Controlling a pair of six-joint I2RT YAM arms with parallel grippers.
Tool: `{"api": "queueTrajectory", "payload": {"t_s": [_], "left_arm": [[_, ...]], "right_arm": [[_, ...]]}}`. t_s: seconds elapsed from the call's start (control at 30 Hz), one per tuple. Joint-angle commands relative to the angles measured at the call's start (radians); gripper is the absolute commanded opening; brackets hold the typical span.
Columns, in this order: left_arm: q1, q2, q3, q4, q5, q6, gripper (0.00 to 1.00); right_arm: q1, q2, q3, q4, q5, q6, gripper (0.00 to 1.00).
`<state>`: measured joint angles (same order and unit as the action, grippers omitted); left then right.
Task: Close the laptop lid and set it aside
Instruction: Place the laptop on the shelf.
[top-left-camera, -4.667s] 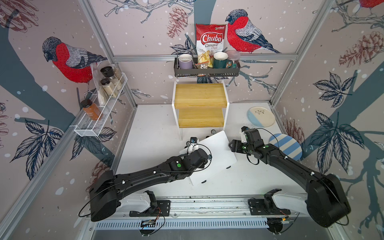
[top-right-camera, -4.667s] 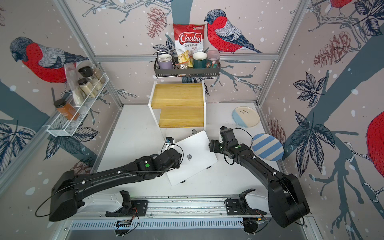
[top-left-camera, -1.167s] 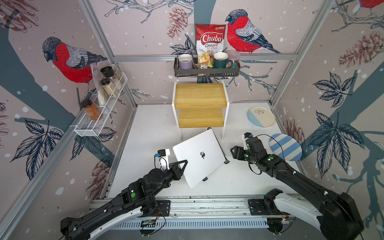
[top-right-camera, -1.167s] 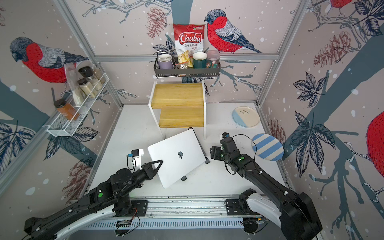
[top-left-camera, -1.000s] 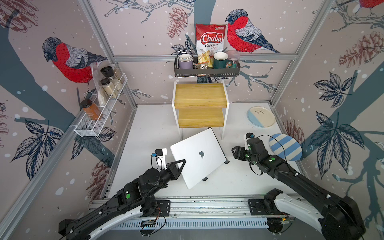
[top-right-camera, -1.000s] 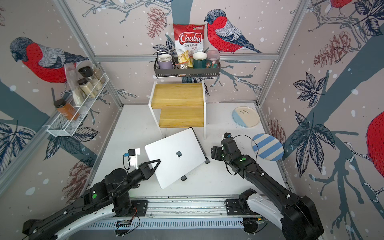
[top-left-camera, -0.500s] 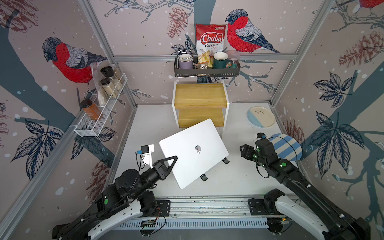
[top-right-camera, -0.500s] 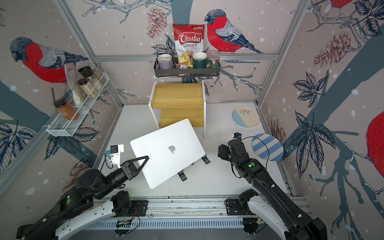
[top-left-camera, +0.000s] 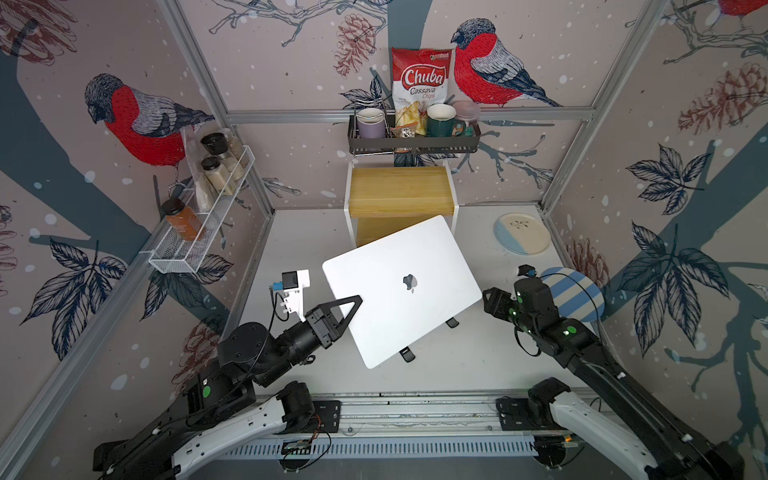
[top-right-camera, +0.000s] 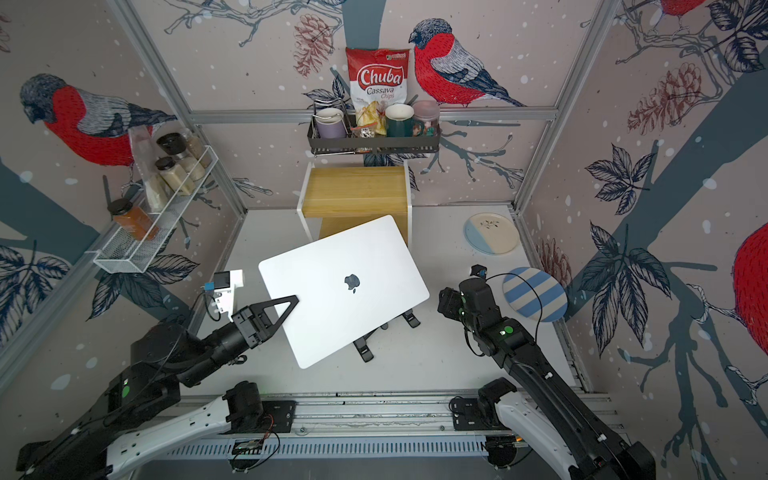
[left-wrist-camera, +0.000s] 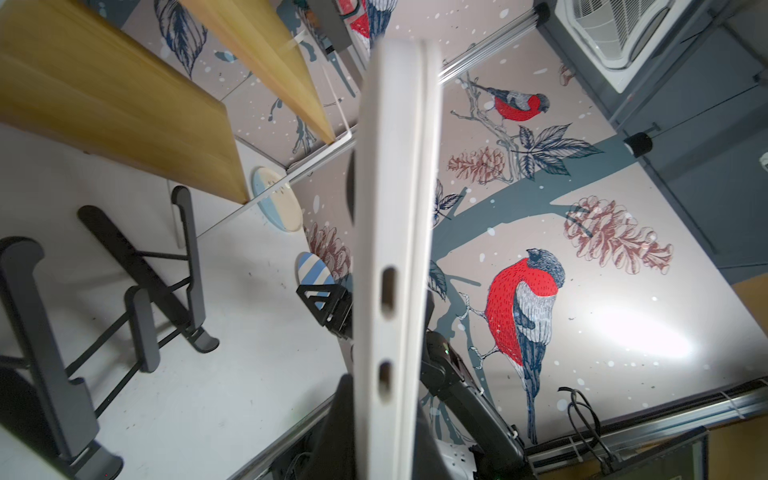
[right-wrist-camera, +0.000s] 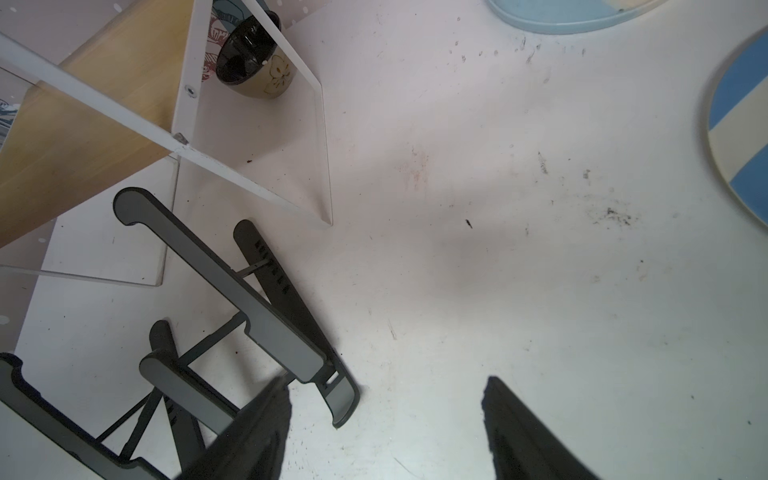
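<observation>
The laptop (top-left-camera: 415, 257) (top-right-camera: 332, 316) hangs tilted in the air above the black folding stand (top-right-camera: 365, 345), clear of it in both top views. The laptop lid (top-left-camera: 440, 286) lies shut flat on the base, apple logo up. My left gripper (top-left-camera: 351, 305) (top-right-camera: 291, 303) is shut on the laptop's left edge. In the left wrist view the laptop's thin side (left-wrist-camera: 395, 208) with two ports runs between the dark fingers (left-wrist-camera: 340, 419). My right gripper (top-left-camera: 488, 299) (right-wrist-camera: 386, 386) stands open and empty to the right of the laptop, over bare table beside the stand (right-wrist-camera: 249, 299).
A wooden two-step shelf (top-left-camera: 399, 191) stands behind the laptop, with a dark bowl (right-wrist-camera: 253, 54) under it. A blue-and-cream plate (top-left-camera: 521, 232) and a striped plate (top-left-camera: 577, 291) lie at the right. Wall racks hold jars (top-left-camera: 216, 166) and mugs (top-left-camera: 415, 129).
My left gripper has lifted the closed laptop off the stand and carried it up and to the left. The right arm has drawn back to the right, still open.
</observation>
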<state>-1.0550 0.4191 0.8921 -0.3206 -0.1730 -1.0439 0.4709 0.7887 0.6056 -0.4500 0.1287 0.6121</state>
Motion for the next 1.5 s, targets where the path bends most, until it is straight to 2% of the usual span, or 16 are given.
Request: {"api": "queueTrajectory", "payload": {"t_s": [0.0, 0.23, 0.4, 0.67, 0.8, 1.1, 1.23, 1.47], "left_arm": [[0.004, 0.019, 0.044, 0.309, -0.124, 0.037, 0.0], [0.004, 0.077, 0.064, 0.442, -0.348, 0.079, 0.0], [0.006, 0.167, 0.11, 0.507, -0.493, 0.12, 0.0], [0.019, 0.314, 0.092, 0.78, -0.719, 0.16, 0.0], [0.032, 0.432, 0.11, 0.914, -0.772, 0.175, 0.0], [0.036, 0.65, 0.173, 1.007, -0.881, 0.051, 0.0], [0.033, 0.722, 0.207, 0.993, -0.924, -0.021, 0.0], [0.011, 0.859, 0.26, 1.103, -0.988, 0.013, 0.0]], "right_arm": [[-0.001, -0.007, 0.012, 0.0, -0.009, 0.023, 0.74], [0.0, -0.017, 0.013, 0.015, -0.056, 0.053, 0.74], [0.0, -0.011, 0.019, 0.023, -0.091, 0.063, 0.74], [0.0, -0.011, 0.027, 0.032, -0.128, 0.071, 0.74], [-0.001, -0.011, 0.025, 0.037, -0.145, 0.079, 0.74], [0.001, -0.03, 0.015, 0.049, -0.154, 0.091, 0.74], [0.001, -0.027, 0.014, 0.061, -0.167, 0.099, 0.74], [0.003, -0.025, 0.016, 0.063, -0.176, 0.1, 0.74]]}}
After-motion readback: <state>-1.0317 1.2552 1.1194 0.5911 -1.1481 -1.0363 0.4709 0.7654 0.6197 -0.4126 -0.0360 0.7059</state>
